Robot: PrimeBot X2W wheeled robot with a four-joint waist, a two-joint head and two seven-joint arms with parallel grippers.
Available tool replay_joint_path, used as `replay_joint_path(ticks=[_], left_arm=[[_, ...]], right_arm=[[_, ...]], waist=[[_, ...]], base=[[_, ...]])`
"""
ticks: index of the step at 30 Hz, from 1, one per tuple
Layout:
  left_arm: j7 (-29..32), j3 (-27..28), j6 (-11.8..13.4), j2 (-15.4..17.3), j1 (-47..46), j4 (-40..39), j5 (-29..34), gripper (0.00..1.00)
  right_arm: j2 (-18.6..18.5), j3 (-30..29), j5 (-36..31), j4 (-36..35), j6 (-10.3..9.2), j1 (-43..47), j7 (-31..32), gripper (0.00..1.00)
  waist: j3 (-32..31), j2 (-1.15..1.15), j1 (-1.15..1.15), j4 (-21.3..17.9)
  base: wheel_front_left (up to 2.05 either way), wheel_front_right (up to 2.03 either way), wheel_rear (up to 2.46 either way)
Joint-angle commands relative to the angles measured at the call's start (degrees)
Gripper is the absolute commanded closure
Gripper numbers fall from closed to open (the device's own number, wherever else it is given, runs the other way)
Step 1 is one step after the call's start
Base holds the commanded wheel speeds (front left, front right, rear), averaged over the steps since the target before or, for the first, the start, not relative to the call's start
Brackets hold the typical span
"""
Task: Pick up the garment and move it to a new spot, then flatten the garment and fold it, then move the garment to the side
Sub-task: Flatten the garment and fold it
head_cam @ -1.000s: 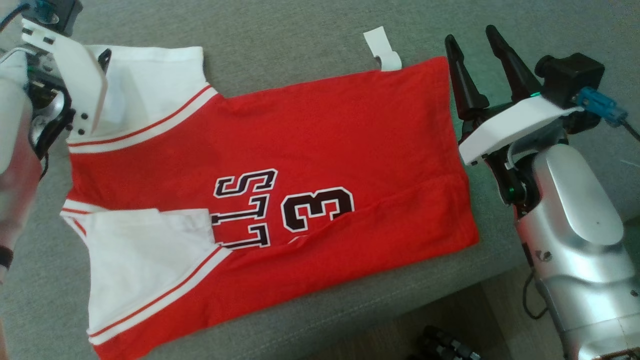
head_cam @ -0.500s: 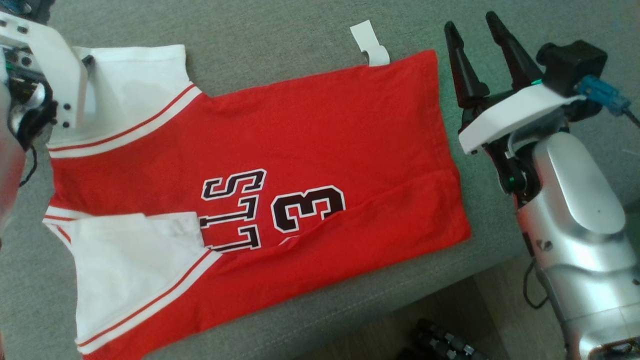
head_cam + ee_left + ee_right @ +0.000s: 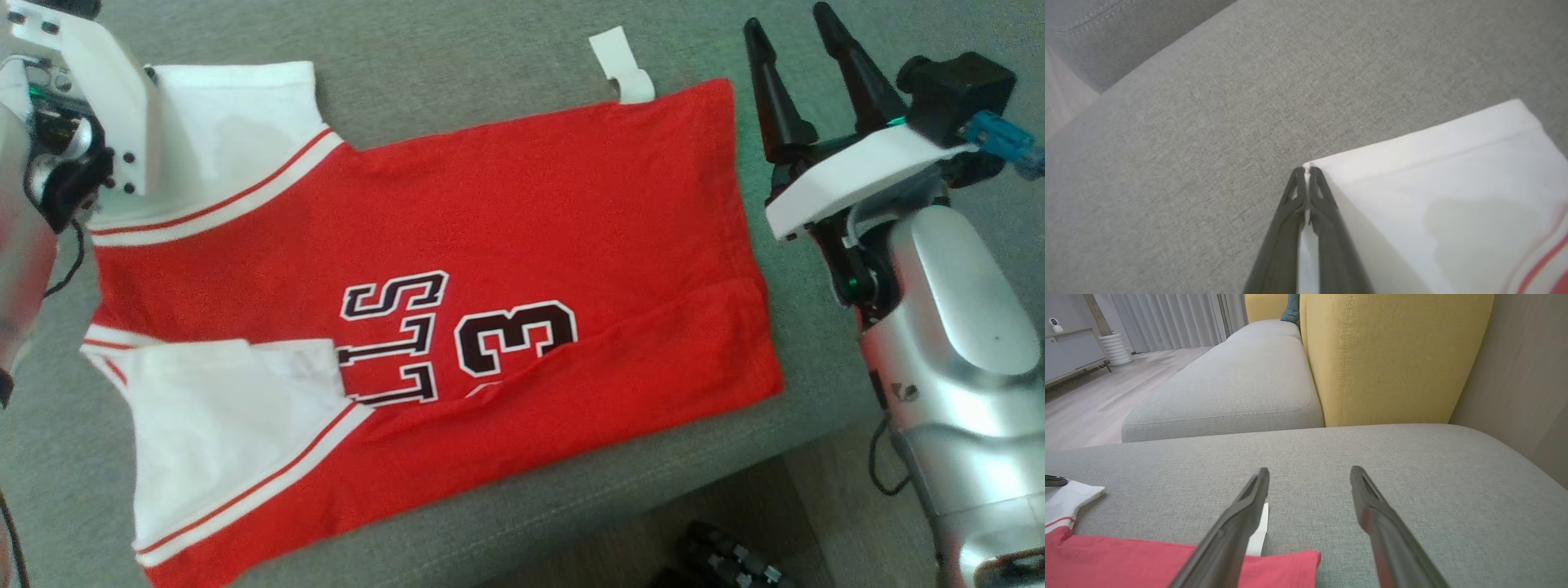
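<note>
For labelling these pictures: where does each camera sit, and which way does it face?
Head view: on the robot's head, looking down at the jersey on the sofa; left wrist upper left, open right gripper upper right.
Left wrist view: on that wrist, along the left gripper, shut on the jersey's white sleeve corner.
Right wrist view: on that wrist, across the sofa to a yellow backrest, between its open fingers.
Shared: the white tag, in head and right wrist views.
</note>
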Motion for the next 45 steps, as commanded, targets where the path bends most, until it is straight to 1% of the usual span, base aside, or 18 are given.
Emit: replay_joint_path(ticks=[1,6,11,14,15,18,25,32,38,45], left_arm=[[-1.61,1.02,0.08,2.29,-1.57,-1.06,-0.40,1.00],[-8.67,0.64,0.08,1.76,-1.51,-2.73,-0.70,1.00],[-14.52,-0.01,0.08,1.24,-0.27,-6.52,-1.12,1.00],[-16.93,-0.07,0.11,1.13,0.91,-9.31,-1.40,1.00],[-16.93,-0.07,0.11,1.13,0.91,-9.31,-1.40,1.00],[-18.30,-0.22,0.56,1.03,2.55,-12.68,-1.53,1.00],[-18.23,-0.08,3.15,2.12,6.54,-22.66,-2.42,1.00],[-15.59,-0.42,5.66,3.80,8.30,-31.21,-2.48,1.00],[-14.20,-0.51,6.83,5.01,8.72,-35.06,-2.48,1.00],[-13.71,-0.52,7.60,5.77,8.97,-36.42,-2.56,1.00]], right_arm=[[-0.56,0.27,-0.39,-1.33,-0.04,-0.35,0.29,0.00],[-1.24,-0.46,0.83,0.42,-0.04,-0.09,1.29,0.00],[-3.27,-0.51,1.79,3.48,-0.04,-0.22,3.13,0.00],[-4.64,-0.17,3.24,5.66,-0.04,-0.27,4.58,0.00],[-4.64,-0.17,3.24,5.66,-0.04,-0.27,4.58,0.00],[-6.39,0.29,3.89,8.11,-0.04,-0.36,5.42,0.00],[-8.64,2.16,7.80,13.10,-0.04,-1.05,9.27,0.00],[-10.07,2.02,13.51,18.50,-0.04,-3.19,16.14,0.00],[-11.15,2.70,14.56,21.53,-0.04,-5.54,17.19,0.00],[-11.16,4.42,15.75,24.60,-0.04,-6.75,19.89,0.00]], waist=[[-0.77,0.00,-0.01,1.06],[-3.13,0.00,-0.01,3.91],[-5.52,0.00,-0.01,7.45],[-6.67,0.00,-0.01,9.63],[-6.67,0.00,-0.01,9.63],[-7.63,0.00,-0.01,11.56],[-8.58,0.00,-0.01,14.44],[-7.49,0.00,-0.01,15.93],[-6.03,0.00,-0.01,16.69],[-5.64,0.00,-0.01,16.85]], base=[[0.00,0.00,0.00],[0.00,0.00,0.00],[0.00,0.00,0.00],[0.00,0.00,0.00],[0.00,0.00,0.00],[0.00,0.00,0.00],[0.00,0.00,0.00],[0.00,0.00,0.00],[0.00,0.00,0.00],[0.00,0.00,0.00]])
